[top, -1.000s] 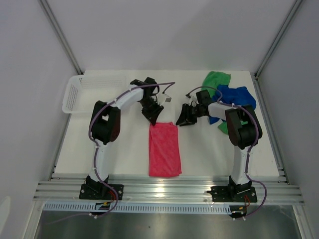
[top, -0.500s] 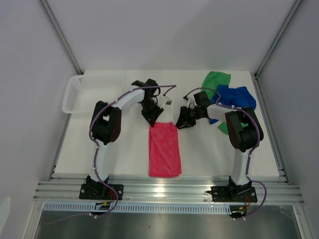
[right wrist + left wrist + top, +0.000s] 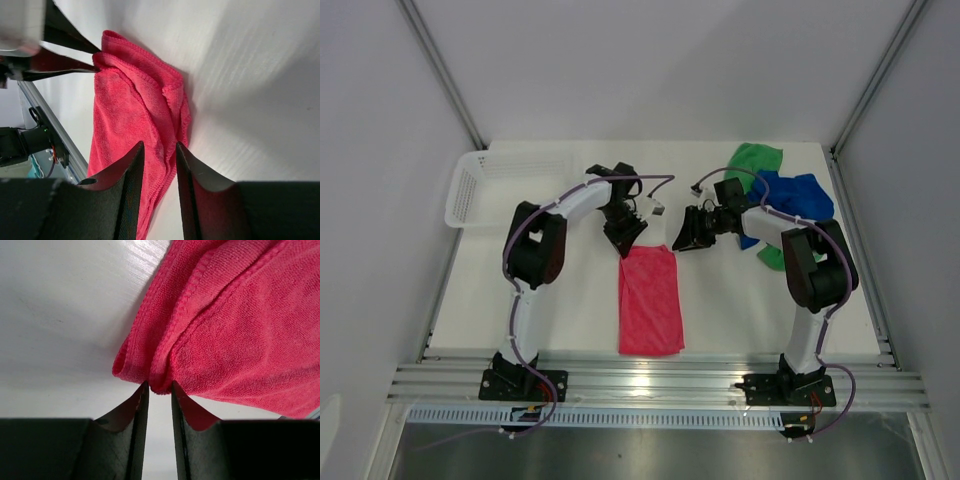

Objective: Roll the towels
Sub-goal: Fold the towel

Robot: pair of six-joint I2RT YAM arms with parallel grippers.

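Our left pincer (image 3: 160, 387) nips the pink towel (image 3: 240, 330) at its far corner; the towel lies lengthwise on the table (image 3: 570, 290) between the arms. We judge the right pincer (image 3: 159, 148), spread and empty, should catch the other far corner level, then both curl the edge nearward.

**Surfaces noted at the towel bench**

Pink-red towel (image 3: 235, 315) was soft microfibre-like cloth, matt, with a fine fuzzy nap and a ridged stitched hem. Blue towel (image 3: 798, 192) and green towel (image 3: 752, 158), far right, looked like the same matt fabric. Table (image 3: 570, 300) was smooth and white, with a faint streaky sheen. Basket (image 3: 470, 190), far left, was white plastic mesh. Left gripper (image 3: 160, 385) and right gripper (image 3: 159, 144) had smooth, matt black, plastic-looking fingers. Near rail (image 3: 660, 385) was bare ribbed metal and caught glare.
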